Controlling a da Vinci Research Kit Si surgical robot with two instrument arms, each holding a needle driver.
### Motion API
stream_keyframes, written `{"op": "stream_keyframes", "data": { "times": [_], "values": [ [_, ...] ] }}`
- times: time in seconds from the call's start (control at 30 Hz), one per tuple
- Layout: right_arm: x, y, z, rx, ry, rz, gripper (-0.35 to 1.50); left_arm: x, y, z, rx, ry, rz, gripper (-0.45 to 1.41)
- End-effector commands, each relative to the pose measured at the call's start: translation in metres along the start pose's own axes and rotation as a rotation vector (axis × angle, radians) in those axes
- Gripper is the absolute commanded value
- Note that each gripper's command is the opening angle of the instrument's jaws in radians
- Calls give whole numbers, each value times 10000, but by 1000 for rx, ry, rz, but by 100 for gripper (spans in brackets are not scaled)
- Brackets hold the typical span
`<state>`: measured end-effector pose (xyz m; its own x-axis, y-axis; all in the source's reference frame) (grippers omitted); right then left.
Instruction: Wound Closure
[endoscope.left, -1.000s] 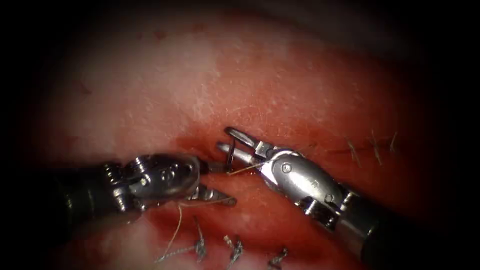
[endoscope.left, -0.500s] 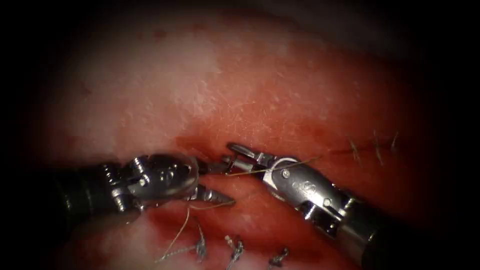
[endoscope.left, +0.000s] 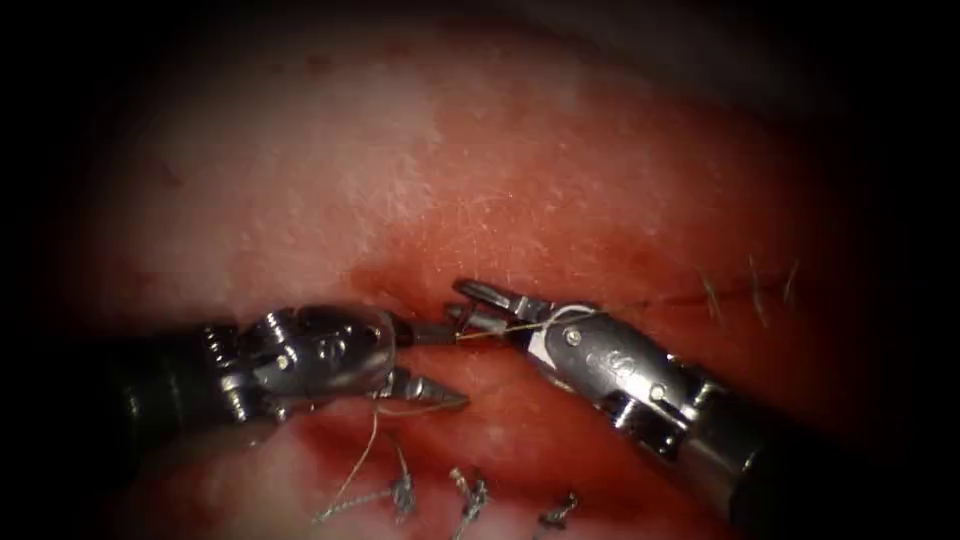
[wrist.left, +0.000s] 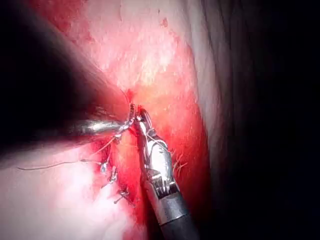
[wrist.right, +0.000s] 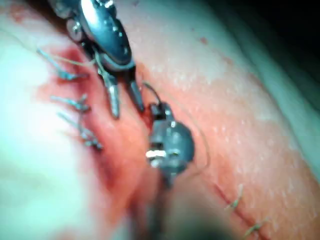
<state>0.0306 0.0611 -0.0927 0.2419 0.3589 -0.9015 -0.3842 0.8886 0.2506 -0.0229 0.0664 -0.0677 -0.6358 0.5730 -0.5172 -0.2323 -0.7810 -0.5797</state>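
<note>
- Left tool (endoscope.left: 455, 365): jaws stood spread wide, gripping nothing. Its tips lay at the open end of the cut (endoscope.left: 670, 302), the upper one nearly touching the right tool's lower jaw.
- Right tool (endoscope.left: 457, 302): jaws drawn close together at the same end of the cut, facing the left tool's jaws. They appeared to pinch the needle (wrist.right: 151, 91), a thin dark curve at their tips. The view was too poor to tell where along its curve.
- Needle: whether its point sat in the tissue (endoscope.left: 400, 150) could not be told.
- Thread (endoscope.left: 500, 330): ran from the right tool's jaw tips across its wrist, along the cut. A second length trailed from under the left tool's lower jaw.
- Cut ends of thread (endoscope.left: 470, 497) stood below the cut.
- Red fluid (endoscope.left: 520, 440) lay around the cut.
</note>
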Motion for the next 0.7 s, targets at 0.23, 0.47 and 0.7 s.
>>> {"op": "stream_keyframes", "data": {
  "times": [0.23, 0.47, 0.7],
  "values": [
    [26, 23, 5, -27, 54, -30, -35, 2, -3, 7, 0, -2, 1, 48],
    [49, 42, -3, -34, 103, -40, -35, 1, -3, 7, 0, -3, 2, 48],
    [54, 47, -4, -23, 129, -53, -35, 1, -2, 8, -4, -3, 4, 48]
  ]
}}
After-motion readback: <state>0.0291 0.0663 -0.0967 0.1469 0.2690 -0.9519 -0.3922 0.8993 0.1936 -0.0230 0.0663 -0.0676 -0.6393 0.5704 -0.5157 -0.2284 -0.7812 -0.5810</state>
